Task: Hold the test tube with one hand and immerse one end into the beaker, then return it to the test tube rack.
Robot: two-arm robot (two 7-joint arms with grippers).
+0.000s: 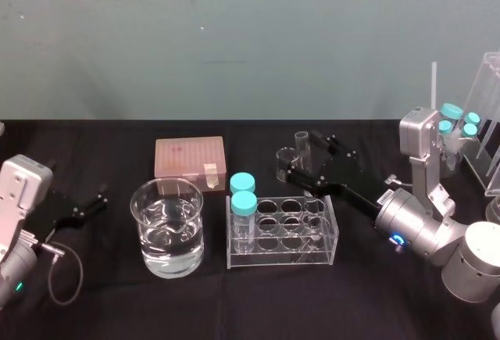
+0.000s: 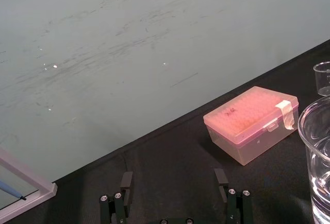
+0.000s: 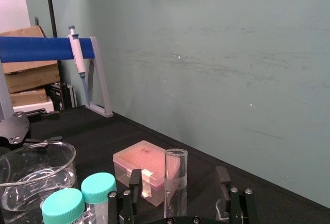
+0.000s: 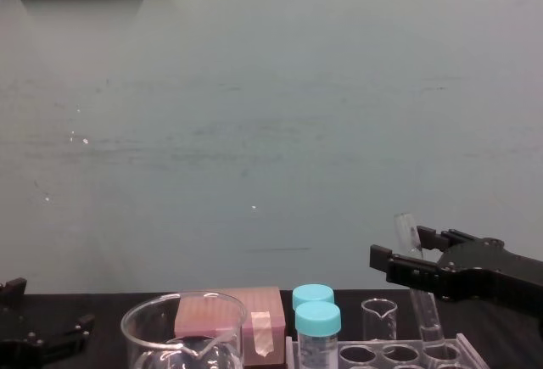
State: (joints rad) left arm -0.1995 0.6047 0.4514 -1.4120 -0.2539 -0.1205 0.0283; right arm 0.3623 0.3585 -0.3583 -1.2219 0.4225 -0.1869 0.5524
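1. Test tube: the long axis runs near vertical, open end up, rounded end down. The chest view shows a slight lean, with the top toward the robot's left. The lower end sits in a back-row hole near the right end of the rack.
2. Right hand: it is placed behind the rack, level with the upper part of the tube. The fingers are spread; the tube stands between them with a gap on each side.
3. Left hand: it is parked low at the left edge of the desk, fingers spread, holding nothing.
4. Beaker: it stands just left of the rack, partly filled with clear liquid, spout toward the front.
5. Two teal-capped vials occupy the left end of the rack. A small beaker stands behind the rack; a pink box lies behind the beaker.
6. Surface: black desk. Room: plain grey-green wall directly behind
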